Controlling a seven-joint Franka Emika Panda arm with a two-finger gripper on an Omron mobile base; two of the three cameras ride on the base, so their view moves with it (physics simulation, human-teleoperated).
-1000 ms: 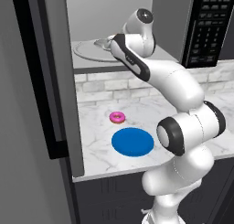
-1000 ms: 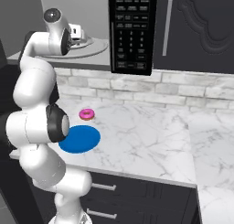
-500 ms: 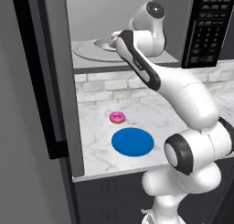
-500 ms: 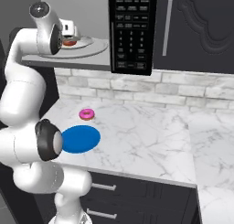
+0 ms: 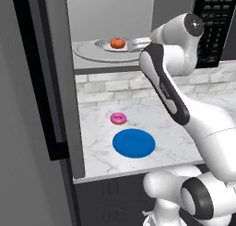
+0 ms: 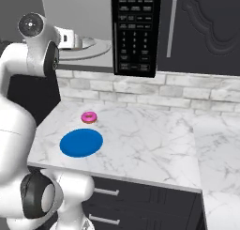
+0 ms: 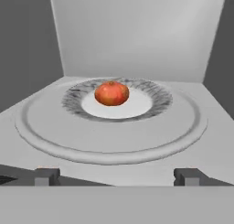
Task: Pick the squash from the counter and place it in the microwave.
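Orange-red, the squash [image 7: 111, 93] sits in the bowl [image 7: 151, 101] on the turntable [image 7: 183, 122] inside the microwave [image 5: 115, 17], ahead of the gripper [image 7: 117, 176], apart from its fingers [image 7: 46, 176], which stand wide apart and empty.

One squash [image 5: 117, 43], one bowl [image 7: 155, 102], one glass turntable [image 7: 55, 136], one pink frosted donut [image 5: 118, 118], one round blue plate [image 5: 133, 143].

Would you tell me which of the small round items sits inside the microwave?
The orange-red squash, resting in the bowl on the turntable. The pink donut lies on the counter by the blue plate.
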